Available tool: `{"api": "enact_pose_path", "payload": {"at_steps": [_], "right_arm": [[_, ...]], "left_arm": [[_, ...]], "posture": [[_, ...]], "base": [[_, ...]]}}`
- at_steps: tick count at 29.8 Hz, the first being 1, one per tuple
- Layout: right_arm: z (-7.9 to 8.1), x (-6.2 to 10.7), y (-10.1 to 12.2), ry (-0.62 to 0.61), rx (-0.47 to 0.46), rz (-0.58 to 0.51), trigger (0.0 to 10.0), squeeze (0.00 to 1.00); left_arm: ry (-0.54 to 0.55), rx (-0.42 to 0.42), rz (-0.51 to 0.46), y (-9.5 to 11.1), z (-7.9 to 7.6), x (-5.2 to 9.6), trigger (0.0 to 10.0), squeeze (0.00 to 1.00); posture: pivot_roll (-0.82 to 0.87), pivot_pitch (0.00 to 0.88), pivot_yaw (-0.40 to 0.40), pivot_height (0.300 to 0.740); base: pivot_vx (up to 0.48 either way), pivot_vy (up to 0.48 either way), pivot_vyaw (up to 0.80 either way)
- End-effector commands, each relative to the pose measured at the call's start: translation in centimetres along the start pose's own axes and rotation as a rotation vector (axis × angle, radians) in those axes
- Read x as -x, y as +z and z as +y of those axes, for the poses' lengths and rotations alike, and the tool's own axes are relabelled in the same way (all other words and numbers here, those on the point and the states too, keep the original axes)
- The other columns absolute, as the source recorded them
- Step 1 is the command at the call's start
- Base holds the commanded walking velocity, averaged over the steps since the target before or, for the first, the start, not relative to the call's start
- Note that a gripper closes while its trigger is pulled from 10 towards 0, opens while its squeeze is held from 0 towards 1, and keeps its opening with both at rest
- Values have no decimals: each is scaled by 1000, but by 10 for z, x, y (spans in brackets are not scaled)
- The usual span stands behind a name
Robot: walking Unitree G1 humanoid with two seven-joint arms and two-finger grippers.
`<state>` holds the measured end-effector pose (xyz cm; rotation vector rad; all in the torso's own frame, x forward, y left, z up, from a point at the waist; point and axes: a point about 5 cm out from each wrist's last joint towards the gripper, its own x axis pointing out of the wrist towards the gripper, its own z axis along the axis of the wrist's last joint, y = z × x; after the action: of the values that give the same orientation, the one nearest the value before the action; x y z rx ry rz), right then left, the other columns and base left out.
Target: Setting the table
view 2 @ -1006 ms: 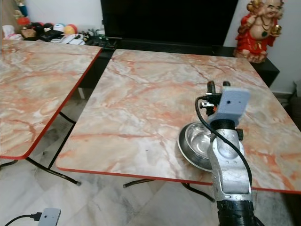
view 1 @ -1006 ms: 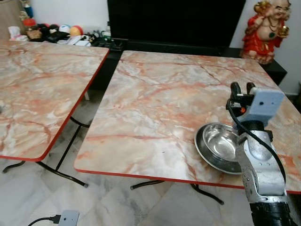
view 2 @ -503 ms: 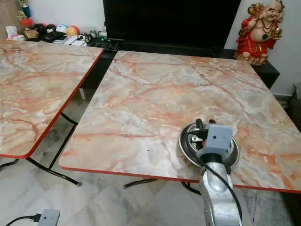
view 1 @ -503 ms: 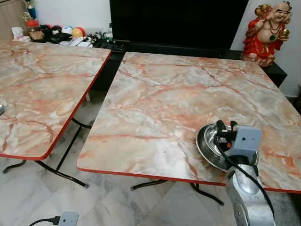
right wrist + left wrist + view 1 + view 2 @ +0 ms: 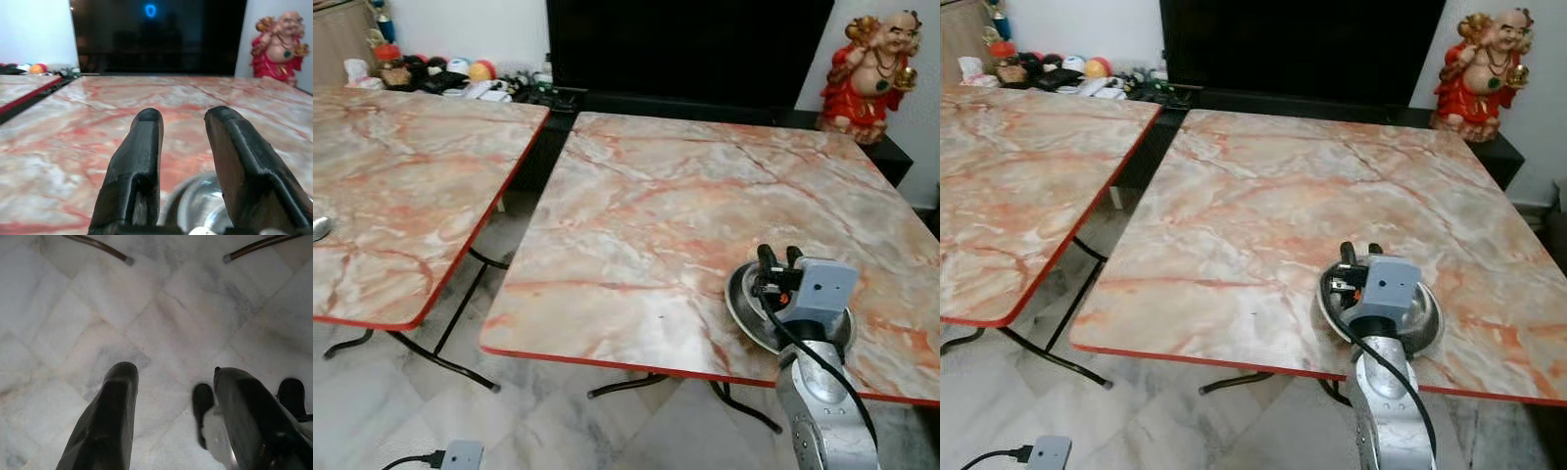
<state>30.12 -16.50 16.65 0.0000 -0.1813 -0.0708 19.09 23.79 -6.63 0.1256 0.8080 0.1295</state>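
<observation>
Right arm and bowl at the near edge of the table. Nearest the camera, the right gripper [image 5: 774,257] hovers low over the steel bowl [image 5: 1427,315], its two black fingers [image 5: 142,161] apart with nothing between them and pointing away from the robot, toward the far side of the marble-patterned table [image 5: 675,215]. The bowl sits upright on the tabletop close to the near red-trimmed edge, toward the table's right; it lies directly beneath and slightly behind the fingertips, so that in the right wrist view its rim appears low between the finger roots. Being round, it has no long axis to align with. The right arm is plainly the nearer one: the left gripper [image 5: 171,382] hangs idle, fingers spread, over the pale tiled floor [image 5: 161,313]. Farther left, across a gap, stands a second table [image 5: 401,176] of the same pattern. Beyond both are a dark television [image 5: 1302,49] and a red figurine [image 5: 876,64].
</observation>
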Motion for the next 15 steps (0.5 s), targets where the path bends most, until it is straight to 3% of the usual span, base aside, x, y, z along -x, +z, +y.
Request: {"api": "enact_pose_path", "payload": {"at_steps": [1,15], "right_arm": [[4,-1,4,11,0,-9,10000,0],[6,-4,2,9,-7,-4,10000,0]], "left_arm": [[11,1,32,-8,4,2,10000,0],[18,12,30,-8,4,2,10000,0]], "posture": [[14,82,-60,740],[23,90,-64,740]], "base": [[0,480,0],[0,480,0]]}}
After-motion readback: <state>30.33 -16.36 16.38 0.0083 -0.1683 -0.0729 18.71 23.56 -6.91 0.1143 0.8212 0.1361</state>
